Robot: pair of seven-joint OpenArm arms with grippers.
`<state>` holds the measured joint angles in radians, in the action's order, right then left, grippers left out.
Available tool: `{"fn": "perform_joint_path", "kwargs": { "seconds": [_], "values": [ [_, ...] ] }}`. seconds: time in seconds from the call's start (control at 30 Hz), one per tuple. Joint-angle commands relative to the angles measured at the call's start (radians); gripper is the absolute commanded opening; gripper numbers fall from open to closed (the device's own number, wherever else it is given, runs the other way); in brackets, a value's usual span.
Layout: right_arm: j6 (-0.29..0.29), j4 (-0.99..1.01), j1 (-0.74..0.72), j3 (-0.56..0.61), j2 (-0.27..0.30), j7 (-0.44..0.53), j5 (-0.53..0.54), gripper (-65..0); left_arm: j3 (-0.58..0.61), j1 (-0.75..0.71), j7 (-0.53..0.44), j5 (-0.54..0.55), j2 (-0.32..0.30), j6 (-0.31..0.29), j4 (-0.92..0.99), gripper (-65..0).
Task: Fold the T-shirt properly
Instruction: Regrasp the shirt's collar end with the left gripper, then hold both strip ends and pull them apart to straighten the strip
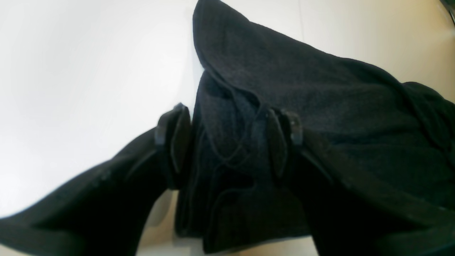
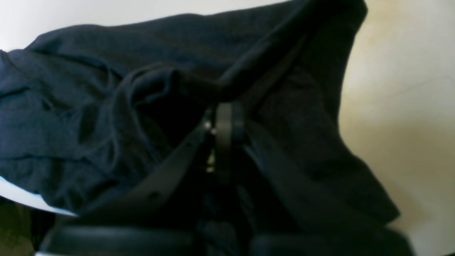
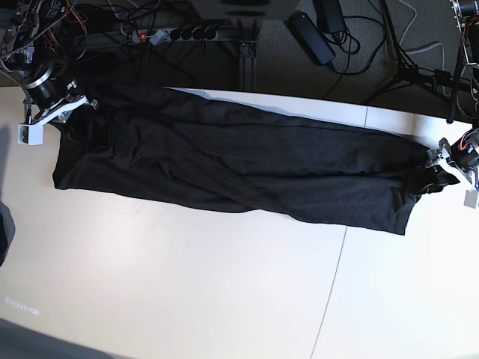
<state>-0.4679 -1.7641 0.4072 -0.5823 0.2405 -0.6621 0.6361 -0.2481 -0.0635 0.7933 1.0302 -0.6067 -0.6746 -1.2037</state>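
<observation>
T-shirt (image 3: 239,168) lengthwise across table (image 3: 187,284); left pincer (image 1: 227,142) part open, right pincer (image 2: 224,138) pinching T-shirt.

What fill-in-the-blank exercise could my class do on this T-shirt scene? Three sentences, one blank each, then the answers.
1. The T-shirt is coloured ____.
2. In the left wrist view, the left gripper has its jaws ____, with cloth between them.
3. The right gripper is ____ on a bunch of the shirt.

Missing words: black; open; shut
</observation>
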Motion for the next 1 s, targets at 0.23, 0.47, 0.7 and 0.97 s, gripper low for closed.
{"fn": "perform_joint_path", "kwargs": {
  "seconds": [0.23,0.47,0.7,0.97],
  "values": [
    [-0.068,-0.016,-0.002,-0.006,0.011,0.025,0.019,-65.0,-0.007,0.017,-0.008,0.02,-0.01,-0.023,-0.012,-27.5],
    [-0.068,-0.016,-0.002,-0.006,0.011,0.025,0.019,-65.0,-0.007,0.068,-0.007,0.008,-0.011,-0.018,-0.012,-27.5],
    [-0.068,-0.016,-0.002,-0.006,0.011,0.025,0.019,-65.0,-0.006,0.101,0.067,-0.023,-0.008,-0.009,-0.013,-27.6],
    [-0.068,-0.016,-0.002,-0.006,0.011,0.025,0.019,-65.0,-0.006,0.051,0.014,-0.131,0.0,0.039,-0.013,-27.5]
  ]
}}
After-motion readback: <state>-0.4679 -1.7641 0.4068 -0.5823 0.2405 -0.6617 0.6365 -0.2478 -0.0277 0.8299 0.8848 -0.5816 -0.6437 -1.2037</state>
